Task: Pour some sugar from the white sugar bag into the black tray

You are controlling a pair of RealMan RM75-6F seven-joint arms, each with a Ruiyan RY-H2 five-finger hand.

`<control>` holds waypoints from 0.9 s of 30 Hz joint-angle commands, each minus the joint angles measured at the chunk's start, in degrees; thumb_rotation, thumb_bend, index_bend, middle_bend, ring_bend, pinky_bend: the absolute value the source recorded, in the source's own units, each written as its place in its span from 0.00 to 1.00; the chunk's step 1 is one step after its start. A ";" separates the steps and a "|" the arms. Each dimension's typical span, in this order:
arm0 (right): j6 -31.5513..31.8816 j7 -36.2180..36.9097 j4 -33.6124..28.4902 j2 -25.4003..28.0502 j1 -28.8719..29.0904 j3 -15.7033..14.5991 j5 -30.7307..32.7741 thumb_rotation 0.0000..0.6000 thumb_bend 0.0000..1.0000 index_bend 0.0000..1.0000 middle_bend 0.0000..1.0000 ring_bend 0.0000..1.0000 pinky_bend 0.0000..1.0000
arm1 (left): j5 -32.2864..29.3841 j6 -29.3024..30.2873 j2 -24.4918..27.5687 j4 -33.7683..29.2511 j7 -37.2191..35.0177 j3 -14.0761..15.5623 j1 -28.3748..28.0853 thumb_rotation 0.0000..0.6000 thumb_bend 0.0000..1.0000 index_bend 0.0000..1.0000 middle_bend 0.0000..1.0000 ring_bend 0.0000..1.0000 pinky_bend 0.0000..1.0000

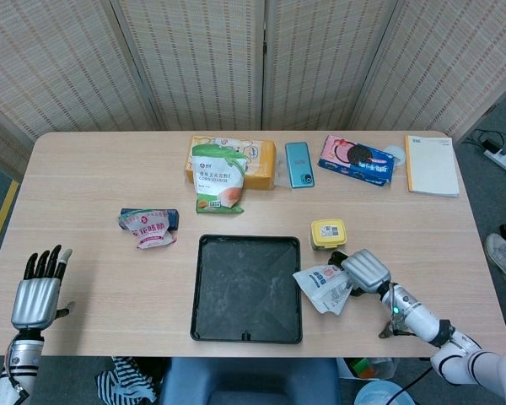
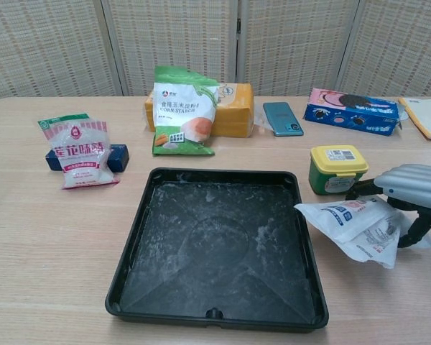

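Observation:
The black tray [image 1: 204, 325] [image 2: 129, 244] lies at the front middle of the table, dusted with white powder. Just right of it lies the white sugar bag [image 1: 321, 286] [image 2: 352, 224], its left corner at the tray's right rim. My right hand [image 1: 365, 271] [image 2: 411, 188] rests on the bag's right end with its fingers curled around it, gripping it. The bag's left end is raised slightly off the table. My left hand [image 1: 37, 293] hangs at the table's front left edge, fingers spread, holding nothing; the chest view does not show it.
A yellow-lidded tub [image 1: 328, 234] [image 2: 337, 169] stands just behind the bag. Further back are a corn starch bag [image 2: 182, 110], a yellow box [image 1: 257, 164], a phone [image 1: 298, 164], a cookie box [image 1: 357, 159] and a notebook [image 1: 431, 164]. A pink-white packet [image 1: 149, 228] lies left of the tray.

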 commanded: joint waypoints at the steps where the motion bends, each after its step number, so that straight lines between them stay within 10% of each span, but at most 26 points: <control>1: 1.76 -0.07 0.63 -0.43 -0.73 0.17 -0.30 1.00 0.27 0.84 0.76 0.96 1.00 | 0.10 0.06 0.02 -0.06 0.04 0.05 0.01 1.00 0.17 0.00 0.00 0.03 0.00; 17: 7.50 -2.12 -4.18 4.14 -1.51 1.59 -1.26 1.00 0.27 0.92 0.82 0.98 1.00 | 0.11 -0.06 0.09 -0.18 -0.17 0.05 -0.02 1.00 0.17 0.00 0.00 0.03 0.00; 27: 15.12 -17.15 -18.18 9.98 -2.01 6.56 -1.57 1.00 0.27 0.92 0.82 0.98 1.00 | 0.38 -0.55 0.89 -0.87 -1.95 0.10 -0.15 1.00 0.17 0.00 0.00 0.03 0.00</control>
